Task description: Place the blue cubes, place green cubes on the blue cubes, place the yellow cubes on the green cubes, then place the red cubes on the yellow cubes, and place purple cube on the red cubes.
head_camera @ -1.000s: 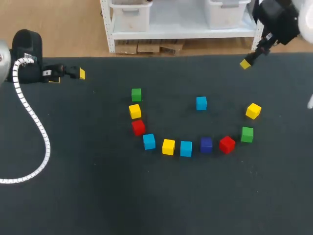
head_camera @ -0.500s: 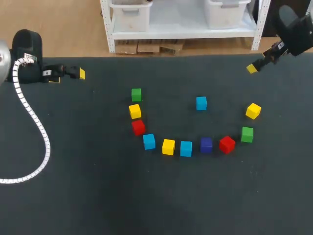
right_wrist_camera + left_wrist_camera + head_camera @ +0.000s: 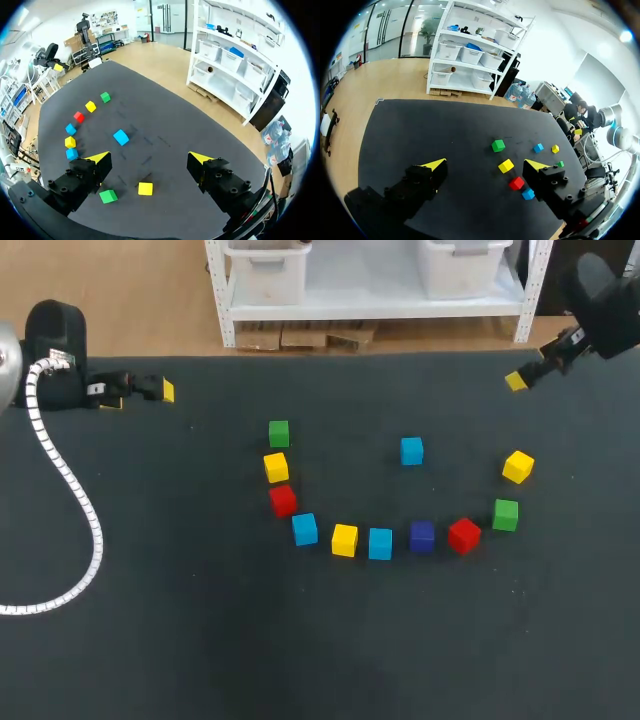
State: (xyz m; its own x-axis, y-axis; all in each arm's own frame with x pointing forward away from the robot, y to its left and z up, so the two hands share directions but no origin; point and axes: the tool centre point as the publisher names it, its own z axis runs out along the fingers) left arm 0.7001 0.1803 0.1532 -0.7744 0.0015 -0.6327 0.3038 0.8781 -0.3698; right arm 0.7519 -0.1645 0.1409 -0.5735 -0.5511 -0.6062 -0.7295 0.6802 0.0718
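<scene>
Bench (image 3: pixel 150 620): dark, carrying everything loose; nothing stacked yet.
Right fingers (image 3: pixel 98 158): apart, empty; a blue cube (image 3: pixel 120 136) lies ahead of them, a yellow cube (image 3: pixel 145 188) below the gap between them.
Left fingers (image 3: pixel 434 164): apart, empty; a red cube (image 3: pixel 516 183) well ahead.
Handling: blue cube looks rigid, light, perhaps slick-faced, too small to tell; I'd pinch two opposite flat faces, squared up.
</scene>
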